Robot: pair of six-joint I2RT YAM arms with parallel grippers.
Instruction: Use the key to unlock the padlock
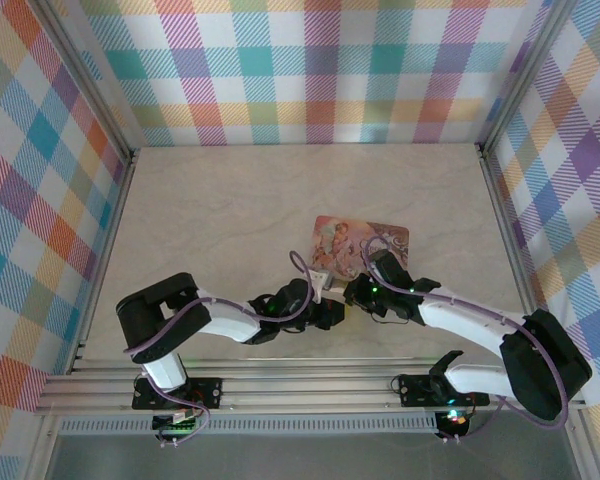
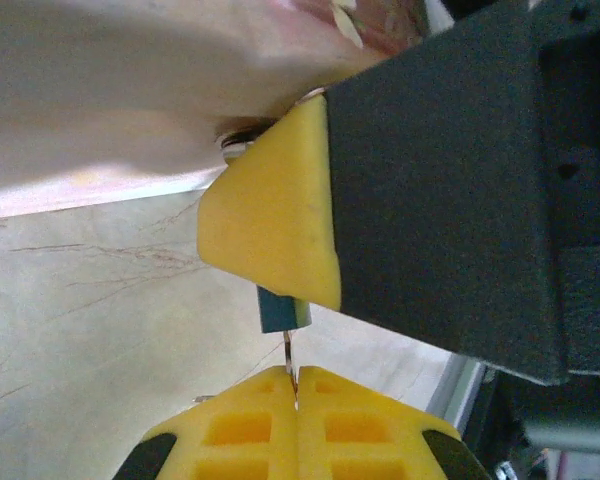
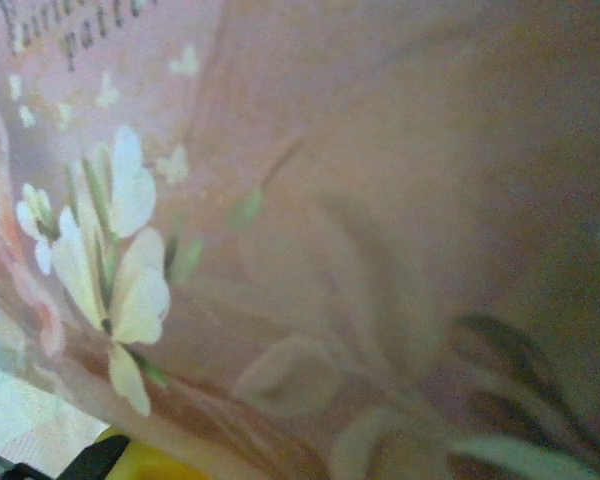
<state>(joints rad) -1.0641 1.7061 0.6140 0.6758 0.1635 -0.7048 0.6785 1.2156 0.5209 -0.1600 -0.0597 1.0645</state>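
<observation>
Between the left jaws, pressed together at the bottom of the left wrist view, the key (image 2: pixel 290 355) is pinched, its tip meeting the blue padlock (image 2: pixel 282 310) just above. A yellow finger (image 2: pixel 270 230) of the right jaws covers the padlock; I cannot tell their grip. Beyond it, a pink box (image 2: pixel 130 90) rests on the table (image 2: pixel 100 300).

box (image 1: pixel 360 238): on the counter (image 1: pixel 230 200), in the middle, with the padlock (image 2: pixel 283 310) at its near edge.
padlock: touching the right gripper (image 1: pixel 355 292).
key (image 2: pixel 291 360): between the padlock and the left gripper (image 2: pixel 295 400), touching both.
</observation>
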